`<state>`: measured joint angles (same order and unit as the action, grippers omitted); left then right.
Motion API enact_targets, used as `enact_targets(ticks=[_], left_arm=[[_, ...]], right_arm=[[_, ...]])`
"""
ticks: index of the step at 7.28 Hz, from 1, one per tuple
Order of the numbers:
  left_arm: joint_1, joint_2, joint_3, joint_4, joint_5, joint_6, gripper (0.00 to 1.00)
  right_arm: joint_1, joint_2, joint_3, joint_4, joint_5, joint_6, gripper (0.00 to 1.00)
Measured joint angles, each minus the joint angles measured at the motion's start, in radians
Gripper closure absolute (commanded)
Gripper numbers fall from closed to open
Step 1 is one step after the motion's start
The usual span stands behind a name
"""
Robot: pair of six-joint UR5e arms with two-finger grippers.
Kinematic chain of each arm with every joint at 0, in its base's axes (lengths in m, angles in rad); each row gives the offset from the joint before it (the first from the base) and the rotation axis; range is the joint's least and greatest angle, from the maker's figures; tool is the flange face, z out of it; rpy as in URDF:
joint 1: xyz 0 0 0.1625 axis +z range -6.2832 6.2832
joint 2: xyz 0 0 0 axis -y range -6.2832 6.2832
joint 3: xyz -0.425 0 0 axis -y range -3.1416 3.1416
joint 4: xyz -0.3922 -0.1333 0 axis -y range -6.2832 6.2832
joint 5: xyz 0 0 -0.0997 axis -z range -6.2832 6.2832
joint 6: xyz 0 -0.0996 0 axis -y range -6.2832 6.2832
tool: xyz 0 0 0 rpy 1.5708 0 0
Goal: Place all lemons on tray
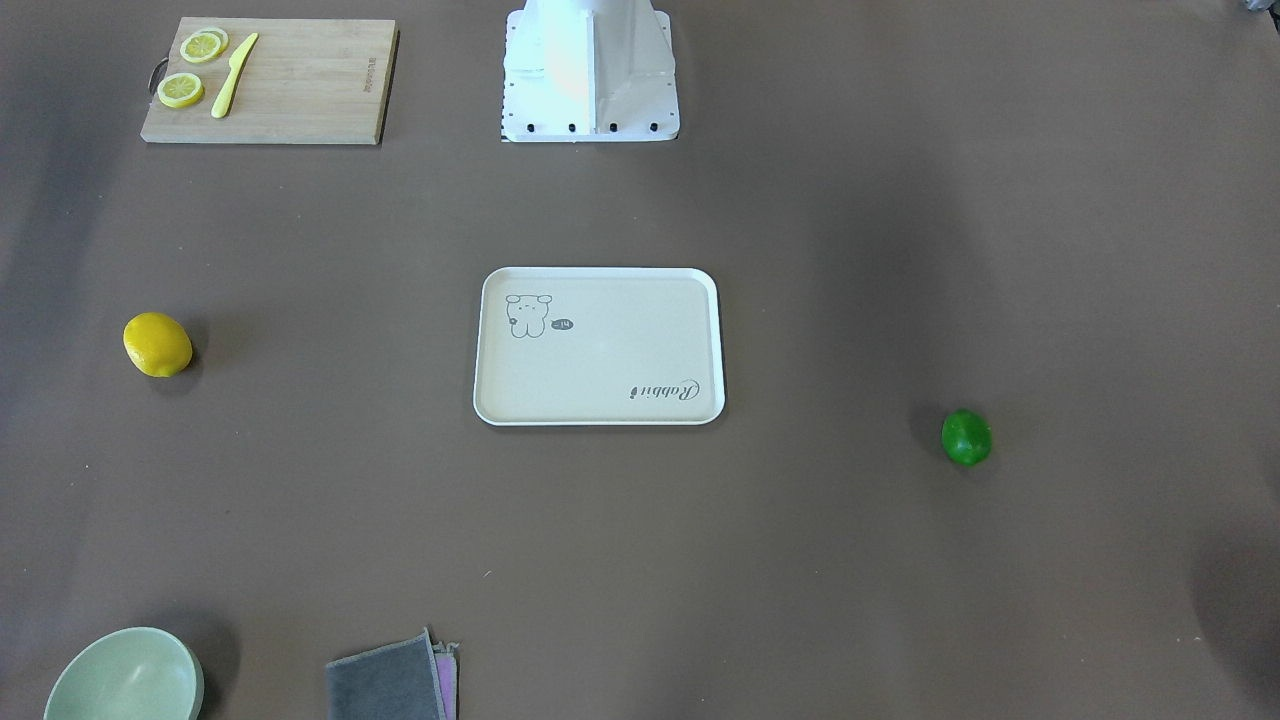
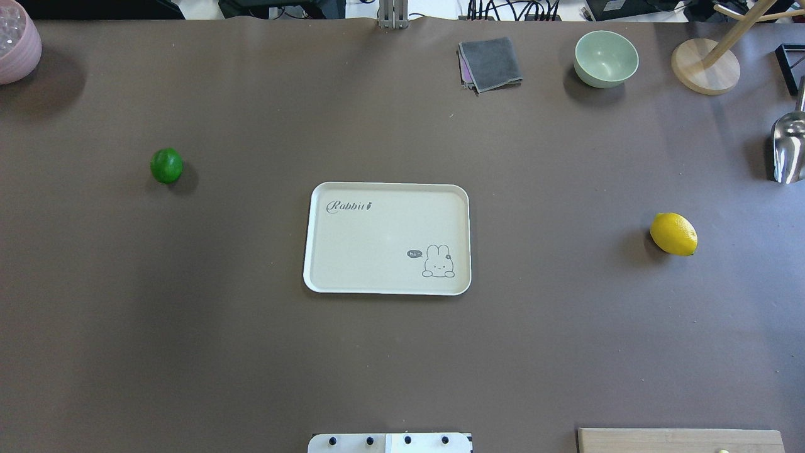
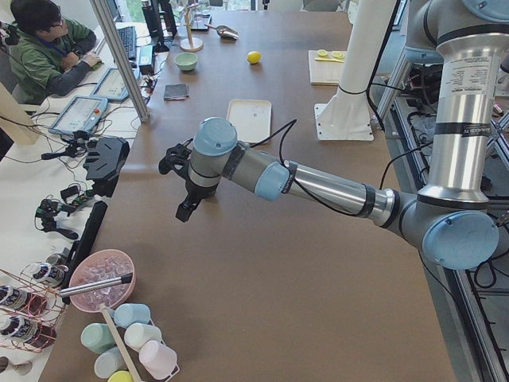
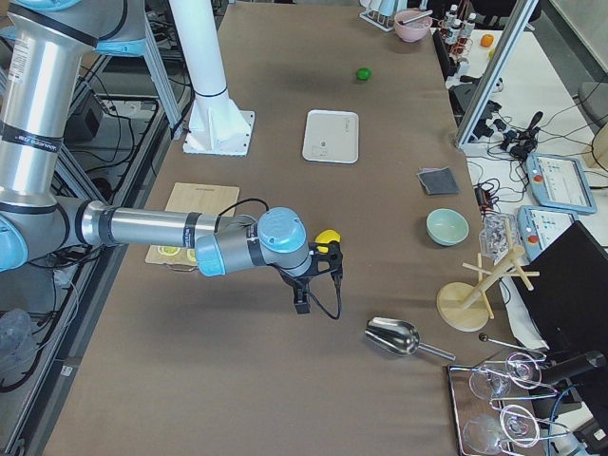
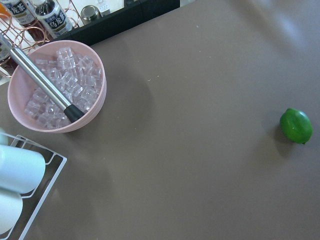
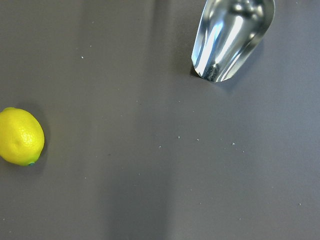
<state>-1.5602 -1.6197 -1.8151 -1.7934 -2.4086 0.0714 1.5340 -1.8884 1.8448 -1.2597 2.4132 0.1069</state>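
Observation:
The yellow lemon (image 2: 673,234) lies on the table to the right of the tray (image 2: 377,233); it also shows in the right wrist view (image 6: 20,136). The green lemon (image 2: 166,165) lies to the tray's left and shows in the left wrist view (image 5: 295,125). The cream tray (image 1: 600,370) sits mid-table with nothing on it. My left gripper (image 3: 184,208) hangs above the table's left end, and my right gripper (image 4: 304,296) hangs near the yellow lemon (image 4: 328,237). Both show only in side views, so I cannot tell if they are open or shut.
A wooden cutting board (image 1: 290,85) holds lemon slices (image 1: 181,90) and a yellow knife (image 1: 233,76). A green bowl (image 2: 605,58), grey cloth (image 2: 490,63), wooden stand (image 2: 704,66) and metal scoop (image 2: 789,148) are at the far right. A pink bowl of ice (image 5: 57,85) stands at the far left.

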Motion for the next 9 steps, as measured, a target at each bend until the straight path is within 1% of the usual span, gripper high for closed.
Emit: enact_targets(ticks=[1,2,3,4,5,6,8,9], left_arm=[[0.033,-0.019,0.006,-0.022,-0.011,-0.039,0.02],[0.072,-0.027,0.016,-0.069,-0.013,-0.085,0.02],[0.136,-0.036,0.038,-0.131,-0.012,-0.12,0.02],[0.213,-0.051,0.061,-0.175,-0.009,-0.168,0.02],[0.274,-0.062,0.083,-0.206,0.012,-0.236,0.02],[0.332,-0.074,0.105,-0.232,0.064,-0.294,0.02],[0.438,-0.134,0.17,-0.253,0.162,-0.407,0.02],[0.486,-0.174,0.23,-0.29,0.194,-0.459,0.02]], right_arm=[[-0.001,0.003,0.001,0.001,0.001,0.0,0.0],[-0.008,0.011,0.002,0.001,0.002,0.001,0.0],[-0.025,0.024,0.003,0.001,0.0,0.007,0.0],[-0.051,0.046,0.003,0.001,-0.005,0.041,0.0],[-0.09,0.075,0.004,0.001,-0.016,0.114,0.0],[-0.144,0.107,0.006,0.002,-0.041,0.206,0.0],[-0.248,0.162,0.011,0.003,-0.099,0.38,0.0],[-0.283,0.176,0.016,0.004,-0.123,0.444,0.0]])
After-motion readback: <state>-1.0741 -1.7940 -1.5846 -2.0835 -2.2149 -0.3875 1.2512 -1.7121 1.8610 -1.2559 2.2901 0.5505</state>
